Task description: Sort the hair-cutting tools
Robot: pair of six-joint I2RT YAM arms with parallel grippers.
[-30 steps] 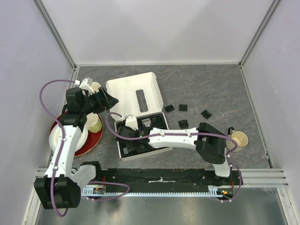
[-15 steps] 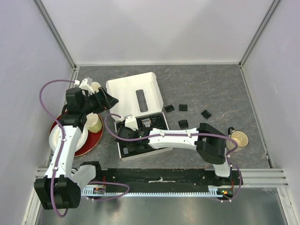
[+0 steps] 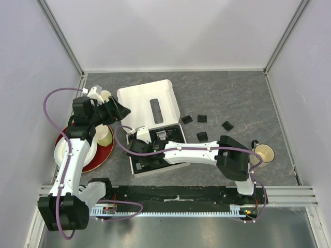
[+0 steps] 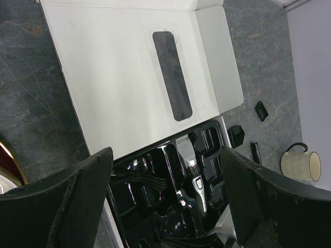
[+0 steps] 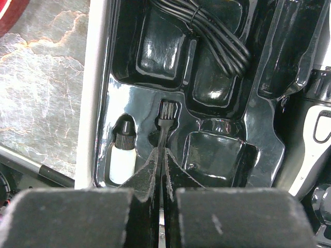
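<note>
The right gripper (image 5: 161,157) has the tiny brush (image 5: 165,120) by the handle, pointing dead ahead!

Fingers clamped thin on that handle. The brush's long axis runs straight out from the fingertips, bristles at the far end, along a groove of the black tray (image 5: 217,155), with a white bottle (image 5: 122,161) just to the fingers' left. The left gripper (image 4: 165,155) hangs wide open, well off over the box lid (image 4: 119,77), so the right arm's the near one.
</note>
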